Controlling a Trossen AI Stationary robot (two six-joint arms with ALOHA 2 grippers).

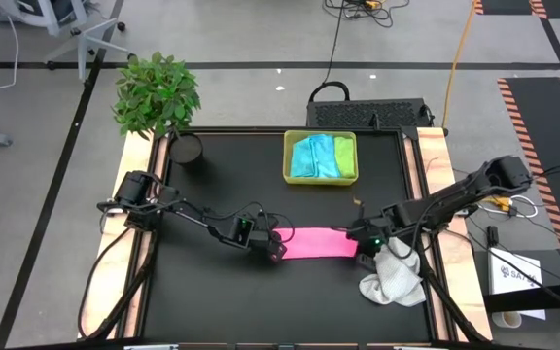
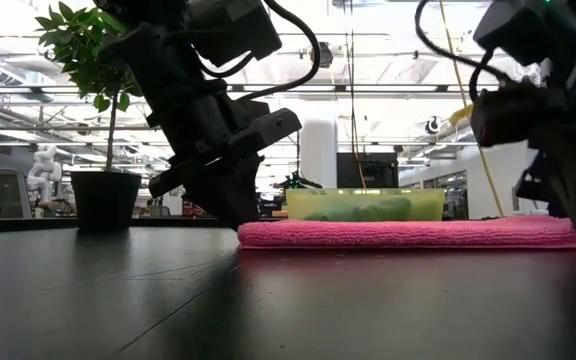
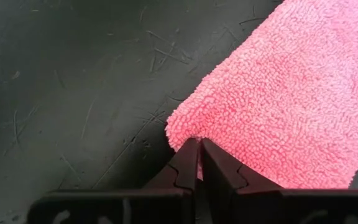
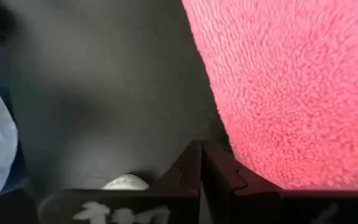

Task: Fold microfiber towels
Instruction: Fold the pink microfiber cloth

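With our left hand (image 1: pixel 276 250) pinched shut on one pink towel end and right hand (image 1: pixel 361 247) shut just beside the other, uneven lifting could skew the fold.

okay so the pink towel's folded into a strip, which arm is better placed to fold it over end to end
Either, barely: each hand sits at one end of the pink towel. I'd lean left. The left hand is pinched on its end with bare table beside it, while the right hand works close to the crumpled white towel.

Two dark jointed arms with looping black cables, notched black claw fingers (image 3: pixel 188 168), white lettering.
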